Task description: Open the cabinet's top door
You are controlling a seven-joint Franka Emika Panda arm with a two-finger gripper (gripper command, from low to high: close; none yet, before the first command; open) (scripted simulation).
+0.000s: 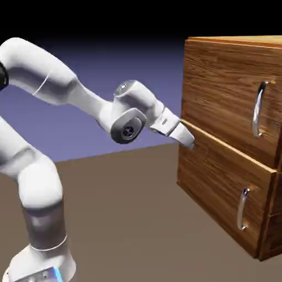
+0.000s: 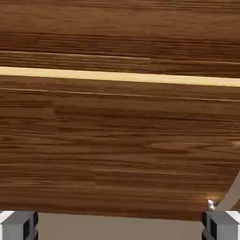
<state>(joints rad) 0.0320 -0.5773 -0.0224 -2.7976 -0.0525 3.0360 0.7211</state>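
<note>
My gripper [image 1: 189, 139] stands released, its two grey fingertips [image 2: 18, 226] far apart at the bottom corners of the hand view, with nothing between them. In the exterior view it points to the right and slightly down, and its tips sit close against the cabinet's [image 1: 231, 137] near front edge, level with the seam between the two stacked fronts. Whether the tips touch the wood I cannot tell.

Just past my fingertips the hand view is filled with glossy brown wood grain. A thin pale stripe [image 2: 120, 77] runs across it in the upper part, and a strip of brown bench shows beneath the wood between my fingers. At the lower right of that view a small shiny metal end with a grey curved bar [image 2: 230, 197] rising from it pokes in; it looks like a piece of a handle, but I cannot say which one.

Further on, in the exterior view, the cabinet stands on the bench [image 1: 126, 220] at the right of the picture. The top door [image 1: 226, 91] is the upper, taller panel, and it lies flush with the cabinet's front, closed. Its long curved silver handle [image 1: 259, 109] stands vertical near the far side of the panel, well apart from my gripper. Below it the lower panel [image 1: 220, 193] juts a little forward of the top door, and carries its own shorter silver handle [image 1: 242, 209].
</note>
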